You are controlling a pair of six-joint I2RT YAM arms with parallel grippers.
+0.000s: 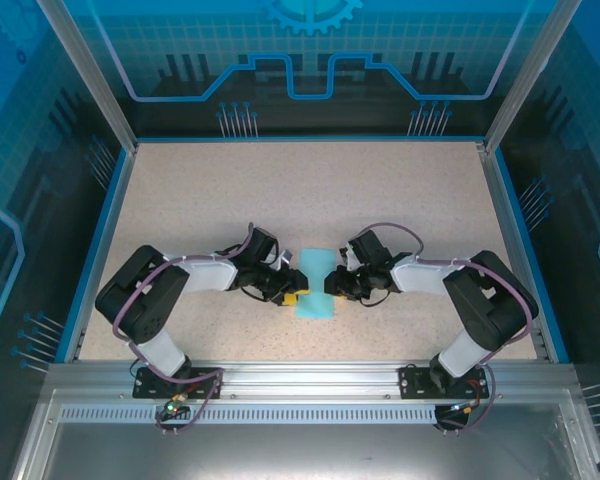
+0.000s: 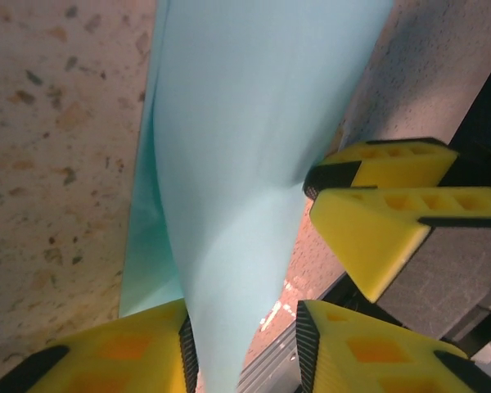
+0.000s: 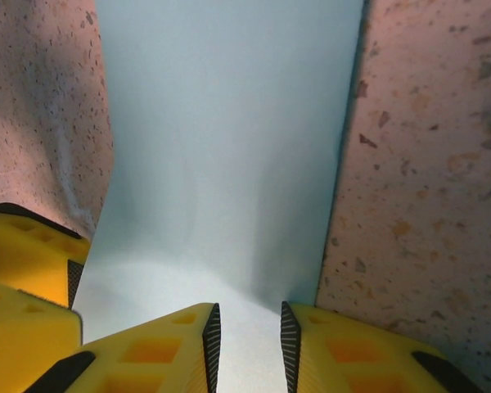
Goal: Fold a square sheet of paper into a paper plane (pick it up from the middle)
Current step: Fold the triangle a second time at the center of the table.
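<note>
Just left of centre in the overhead frame, the left claw [image 1: 295, 292] points in from the left, its fingers partly spread, and the sheet of paper [image 1: 315, 263] runs between them against one finger. The light-blue sheet sits mid-frame on the tabletop [image 1: 280, 190], narrowed at its waist. From the right, the right claw [image 1: 337, 287] meets it with paper in the narrow gap between its fingers; I cannot tell whether it pinches.

Surface [image 1: 280, 200]: speckled beige, as you see.
Rim [image 1: 99, 250]: blue, along the left, far and right edges.
Near rail [image 1: 310, 376]: grey metal.
Far wall [image 1: 310, 50]: blue printed panel.
</note>
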